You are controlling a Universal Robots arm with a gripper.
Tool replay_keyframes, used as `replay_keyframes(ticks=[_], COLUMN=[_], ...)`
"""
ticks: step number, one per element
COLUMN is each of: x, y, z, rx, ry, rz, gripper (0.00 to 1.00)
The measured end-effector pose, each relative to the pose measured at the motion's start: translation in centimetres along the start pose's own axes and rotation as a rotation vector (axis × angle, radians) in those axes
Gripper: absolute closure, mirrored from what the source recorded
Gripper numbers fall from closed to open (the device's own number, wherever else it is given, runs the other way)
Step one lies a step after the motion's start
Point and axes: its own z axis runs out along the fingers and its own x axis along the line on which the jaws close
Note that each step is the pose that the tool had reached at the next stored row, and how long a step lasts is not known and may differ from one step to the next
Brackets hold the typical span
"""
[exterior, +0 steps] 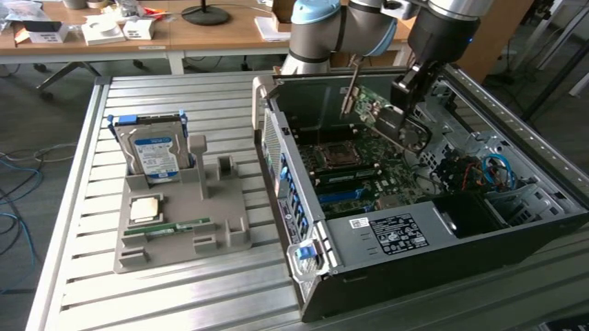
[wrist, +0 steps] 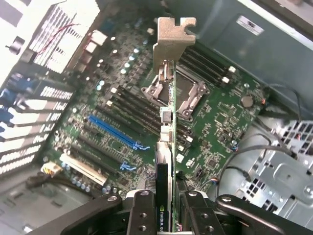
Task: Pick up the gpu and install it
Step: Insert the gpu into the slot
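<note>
The gpu (exterior: 371, 107) hangs inside the open computer case (exterior: 387, 276), above the green motherboard (exterior: 368, 176). Its silvery end bracket (exterior: 351, 91) points toward the case's rear wall. My gripper (exterior: 398, 118) is shut on the card's other end. In the wrist view the gpu (wrist: 167, 147) appears edge-on, pinched between my two fingers (wrist: 142, 211), with my gripper (wrist: 166, 218) around its near end and the bracket (wrist: 173, 39) at the far end. Below it lie the motherboard's blue slot (wrist: 113, 131) and the processor socket (wrist: 183, 95). The card touches nothing on the board.
A grey parts holder (exterior: 216, 207) on the slatted metal table (exterior: 184, 296) carries a blue-labelled hard drive (exterior: 154, 153), a green memory stick (exterior: 170, 227) and a square chip (exterior: 145, 209). Cables (exterior: 492, 169) sit in the case's far end. Wooden desks (exterior: 212, 34) stand behind.
</note>
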Motion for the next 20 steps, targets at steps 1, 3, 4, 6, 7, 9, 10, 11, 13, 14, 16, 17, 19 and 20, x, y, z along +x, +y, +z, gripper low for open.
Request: replay_keyframes(ticks=[1, 3, 4, 6, 7, 9, 10, 11, 13, 14, 16, 17, 19, 20], x=[0.0, 0.0, 0.0, 0.0, 0.0, 0.0, 0.0, 0.0, 0.0, 0.0, 0.0, 0.0, -0.01, -0.01], y=[0.0, 0.0, 0.0, 0.0, 0.0, 0.0, 0.0, 0.0, 0.0, 0.0, -0.01, -0.01, -0.01, -0.01], z=[0.0, 0.01, 0.02, 0.03, 0.03, 0.04, 0.05, 0.06, 0.06, 0.07, 0.08, 0.09, 0.1, 0.11], rx=[0.0008, 0.0023, 0.003, 0.0045, 0.0052, 0.0065, 0.0071, 0.0078, 0.009, 0.0096, 0.0105, 0.0109, 0.0117, 0.0121], ry=[0.0011, 0.0033, 0.0045, 0.0067, 0.0077, 0.0098, 0.0109, 0.0119, 0.0139, 0.0148, 0.0167, 0.0175, 0.0191, 0.0201], rz=[-0.018, -0.053, -0.072, -0.107, -0.125, -0.161, -0.179, -0.198, -0.234, -0.252, -0.288, -0.306, -0.343, -0.361], gripper=[0.74, 0.74, 0.74, 0.74, 0.74, 0.74, 0.74, 0.74, 0.74, 0.74, 0.74, 0.74, 0.74, 0.74])
